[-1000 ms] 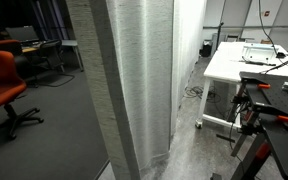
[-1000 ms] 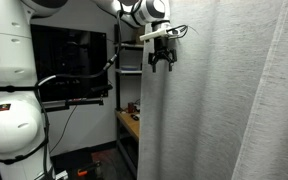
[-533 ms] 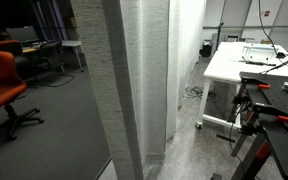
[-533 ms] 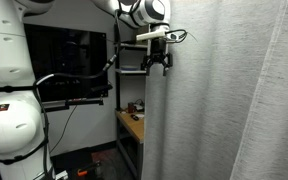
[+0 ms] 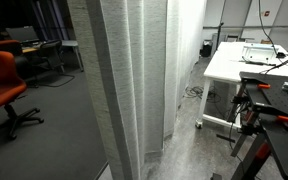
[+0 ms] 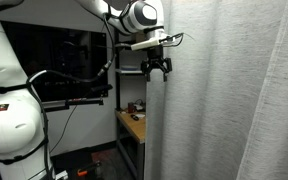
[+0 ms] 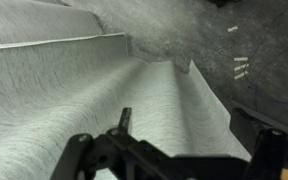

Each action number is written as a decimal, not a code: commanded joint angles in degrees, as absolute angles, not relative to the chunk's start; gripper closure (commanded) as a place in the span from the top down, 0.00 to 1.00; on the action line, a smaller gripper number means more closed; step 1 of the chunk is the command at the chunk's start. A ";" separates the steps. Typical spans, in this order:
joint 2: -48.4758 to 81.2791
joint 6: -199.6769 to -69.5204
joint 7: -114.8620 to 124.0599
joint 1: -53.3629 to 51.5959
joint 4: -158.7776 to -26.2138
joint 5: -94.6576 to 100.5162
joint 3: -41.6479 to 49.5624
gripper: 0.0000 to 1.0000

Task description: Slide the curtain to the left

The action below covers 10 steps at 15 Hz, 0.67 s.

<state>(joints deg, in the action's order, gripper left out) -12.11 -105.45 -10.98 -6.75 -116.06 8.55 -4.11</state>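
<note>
The curtain (image 5: 134,80) is tall, light grey and finely pleated, hanging to the floor. In an exterior view it fills the right side (image 6: 224,100), with its free edge near the middle. My gripper (image 6: 157,72) is high up at that edge, fingers pointing down against the fabric. In the wrist view the curtain (image 7: 104,90) fills the left and middle of the picture in long folds. The gripper (image 7: 174,142) shows along the bottom with its two fingers wide apart and the fabric lying between them. It is open; I cannot tell whether a fold is caught.
An orange office chair (image 5: 2,80) stands on one side of the curtain, a white desk (image 5: 249,60) and a black stand (image 5: 259,115) on the other. A shelf with small objects (image 6: 132,118) sits below the gripper, next to the white robot body (image 6: 9,125).
The gripper has moved a little left and lower along the curtain's edge. The edge and its folds have shifted slightly right.
</note>
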 commanded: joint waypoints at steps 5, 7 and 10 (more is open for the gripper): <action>-20.26 -118.99 -4.84 -4.77 -129.15 3.06 -1.66 1.00; -21.35 -120.79 -2.84 -4.47 -131.30 1.75 -1.54 1.00; -22.71 -122.25 -0.61 -4.28 -133.67 0.16 -1.66 1.00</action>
<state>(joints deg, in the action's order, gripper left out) -19.27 -119.60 -3.14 -4.94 -129.74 2.53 -1.38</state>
